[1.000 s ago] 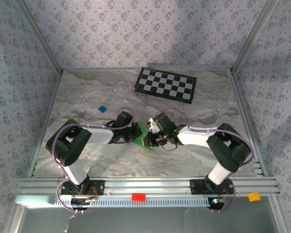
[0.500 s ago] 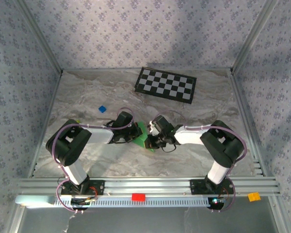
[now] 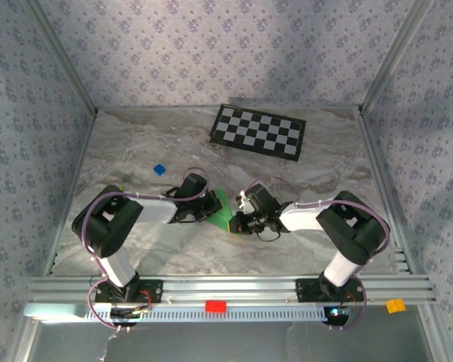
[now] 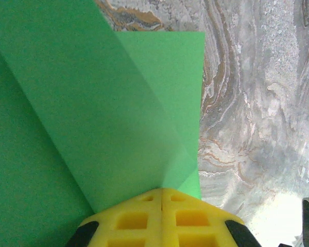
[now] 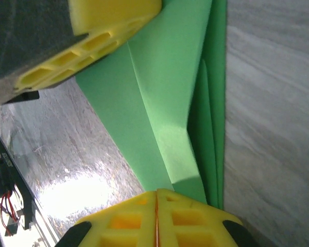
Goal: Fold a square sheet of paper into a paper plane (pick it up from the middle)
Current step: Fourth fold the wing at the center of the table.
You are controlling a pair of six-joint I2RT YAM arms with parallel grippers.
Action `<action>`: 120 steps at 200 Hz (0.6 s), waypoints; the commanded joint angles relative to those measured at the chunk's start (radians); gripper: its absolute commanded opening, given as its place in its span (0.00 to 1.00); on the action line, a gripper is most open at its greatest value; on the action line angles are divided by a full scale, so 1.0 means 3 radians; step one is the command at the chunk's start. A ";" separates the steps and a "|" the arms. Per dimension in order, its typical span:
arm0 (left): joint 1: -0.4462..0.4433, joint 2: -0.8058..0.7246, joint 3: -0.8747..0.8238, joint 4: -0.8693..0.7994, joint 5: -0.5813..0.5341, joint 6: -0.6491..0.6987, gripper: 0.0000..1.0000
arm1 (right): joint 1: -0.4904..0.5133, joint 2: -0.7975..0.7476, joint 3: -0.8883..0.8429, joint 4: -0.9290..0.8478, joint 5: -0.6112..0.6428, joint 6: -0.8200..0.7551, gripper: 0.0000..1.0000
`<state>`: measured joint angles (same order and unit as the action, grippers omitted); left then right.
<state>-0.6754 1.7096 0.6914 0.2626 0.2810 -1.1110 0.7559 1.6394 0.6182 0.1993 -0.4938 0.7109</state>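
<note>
- Left gripper (image 4: 162, 191): I see its yellow pads (image 4: 136, 220) pressed flat together with no gap. The green paper (image 4: 108, 113) runs straight into the seam between them, so I read it as clamped on the paper.
- Right gripper (image 5: 157, 193): its yellow pads (image 5: 188, 226) are also closed against each other. A crease of the paper runs right up to the tips, but I cannot tell whether any paper is actually nipped between them.
- The paper is no longer a flat square. My left wrist view shows a diagonal flap lying over a paler layer, with its lower corner meeting the pads. My right wrist view shows several long, narrow layers stacked along one straight edge.
- In the right wrist view, the other gripper's yellow pad sits on the far end of the paper.
- From above, the two grippers meet near the middle of the marble-patterned table (image 3: 302, 241), the left one at the paper's left side and the right one at its lower right edge. The paper lies between them.
- Further out, a small blue block (image 3: 159, 170) sits to the left and a black-and-white checkerboard (image 3: 258, 130) lies towards the back, both well apart from the paper.
</note>
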 commanded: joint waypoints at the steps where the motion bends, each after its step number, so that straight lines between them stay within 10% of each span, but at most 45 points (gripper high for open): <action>1: 0.0012 0.0131 -0.0034 -0.0242 -0.0113 0.0017 0.00 | -0.0018 -0.0111 -0.0149 -0.0203 -0.0018 0.0012 0.10; 120: 0.0022 0.0118 -0.0041 -0.0244 -0.0108 0.0019 0.00 | -0.0151 -0.0523 -0.0679 -0.0141 -0.0117 0.0019 0.09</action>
<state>-0.6750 1.7096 0.6914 0.2626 0.2810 -1.1110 0.7277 1.5051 0.4599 0.2276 -0.5064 0.6998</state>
